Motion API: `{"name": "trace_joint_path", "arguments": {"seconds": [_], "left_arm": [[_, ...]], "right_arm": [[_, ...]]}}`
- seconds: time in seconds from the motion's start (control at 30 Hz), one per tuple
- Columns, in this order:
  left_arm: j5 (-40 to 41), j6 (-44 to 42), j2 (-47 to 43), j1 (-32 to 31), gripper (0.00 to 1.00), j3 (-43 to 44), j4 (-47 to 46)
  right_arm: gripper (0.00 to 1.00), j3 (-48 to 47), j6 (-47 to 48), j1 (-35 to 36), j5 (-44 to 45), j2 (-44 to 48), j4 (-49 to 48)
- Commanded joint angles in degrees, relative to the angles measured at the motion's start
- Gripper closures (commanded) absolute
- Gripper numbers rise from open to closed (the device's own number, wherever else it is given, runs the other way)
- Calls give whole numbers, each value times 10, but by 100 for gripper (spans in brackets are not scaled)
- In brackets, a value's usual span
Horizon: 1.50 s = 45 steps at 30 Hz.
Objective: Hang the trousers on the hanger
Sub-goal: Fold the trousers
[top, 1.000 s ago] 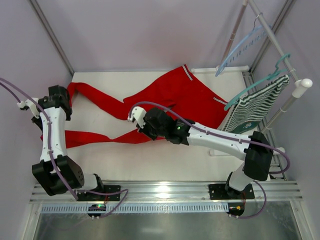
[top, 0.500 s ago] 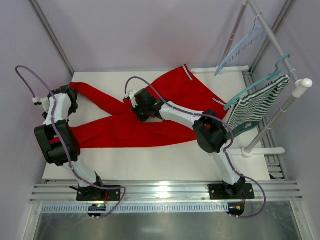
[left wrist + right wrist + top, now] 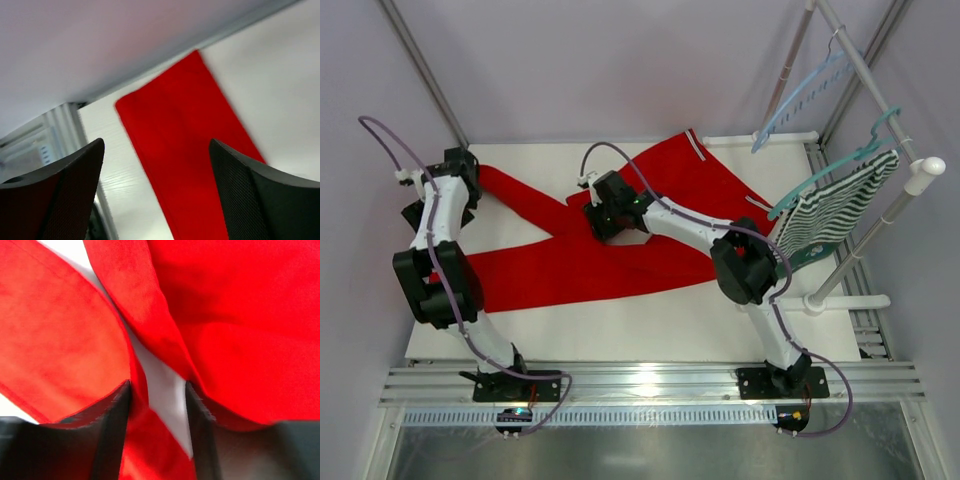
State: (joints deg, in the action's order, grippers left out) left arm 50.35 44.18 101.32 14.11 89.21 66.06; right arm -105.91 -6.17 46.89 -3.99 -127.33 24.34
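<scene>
The red trousers lie flat on the white table, waistband at the back right and the two legs crossing towards the left. My left gripper hangs wide open over the far-left leg end, touching nothing; its jaws are empty. My right gripper sits low where the legs cross. It is open, with bare table and a loose red fold between the fingers. The pale blue hanger hangs on the rack at the back right, far from both grippers.
A white pole rack stands along the right side. A teal hanger on it carries a green-and-white striped garment. Pale walls close in the back and left. A metal rail runs along the near edge.
Both grippers have opened and let go of the trousers. The left arm moved further back with its leg end, and the legs now lie flat and crossed.
</scene>
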Motion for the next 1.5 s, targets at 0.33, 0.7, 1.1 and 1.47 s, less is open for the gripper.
{"name": "trace_joint_path", "arguments": {"seconds": [0.33, 0.7, 1.1, 1.47], "left_arm": [[-434, -119, -322, -177, 0, -250, -294], [-434, -118, -106, -177, 5, -80, -303], [-373, -92, -4, -160, 4, 76, -265], [-441, -80, -61, -163, 6, -103, -350]], "right_arm": [[30, 243, -255, -10, 250, 298, 113], [31, 114, -138, -80, 248, 206, 78], [28, -182, -75, -203, 191, -16, 61], [28, -61, -82, -211, 77, -48, -16]]}}
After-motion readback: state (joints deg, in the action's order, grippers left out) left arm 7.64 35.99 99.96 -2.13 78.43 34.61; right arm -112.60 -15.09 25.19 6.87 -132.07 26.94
